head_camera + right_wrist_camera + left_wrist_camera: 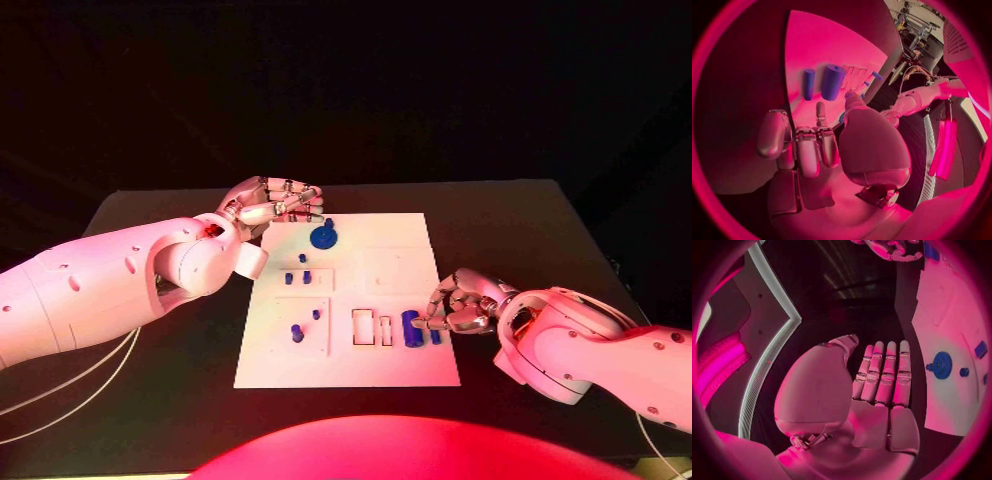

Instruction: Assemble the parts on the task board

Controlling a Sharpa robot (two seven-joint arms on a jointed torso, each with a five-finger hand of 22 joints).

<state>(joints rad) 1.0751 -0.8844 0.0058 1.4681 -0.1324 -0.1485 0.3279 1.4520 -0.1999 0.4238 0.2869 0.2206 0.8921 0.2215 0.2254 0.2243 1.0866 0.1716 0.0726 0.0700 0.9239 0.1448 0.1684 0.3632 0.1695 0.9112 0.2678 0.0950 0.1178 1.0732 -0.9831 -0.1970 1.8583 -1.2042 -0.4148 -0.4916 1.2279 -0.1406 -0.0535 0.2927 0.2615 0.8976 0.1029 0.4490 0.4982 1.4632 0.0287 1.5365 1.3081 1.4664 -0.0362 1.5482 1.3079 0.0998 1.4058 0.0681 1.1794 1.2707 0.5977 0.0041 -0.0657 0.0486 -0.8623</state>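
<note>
At the centre of the head view lies the white rectangular task board (397, 365), flat on the black table (159, 400). Small blue plastic parts sit on it: a round blue disc part (325, 238) near the board's upper edge, two short blue pegs (297, 276) in a recess left of centre, further small blue pegs (299, 333) lower left, and a thick blue cylinder (411, 328) with a slimmer blue pin (436, 336) just beside it at the board's right side.

From the left edge of the frame the left arm reaches in, and the silver left hand (271, 205) hovers at the board's upper left corner, near the disc. In the left wrist view this left hand (879, 390) shows its fingers straight, side by side, with nothing in them, beside the board's edge.

From the lower right the right arm comes in; the silver right hand (464, 300) sits at the board's right edge, fingers curled, their tips close to the cylinder and the pin. It grips neither part: the right wrist view shows the fingers (807, 150) bent, with the cylinder (832, 82) and pin (809, 84) lying on the board beyond them.
</note>
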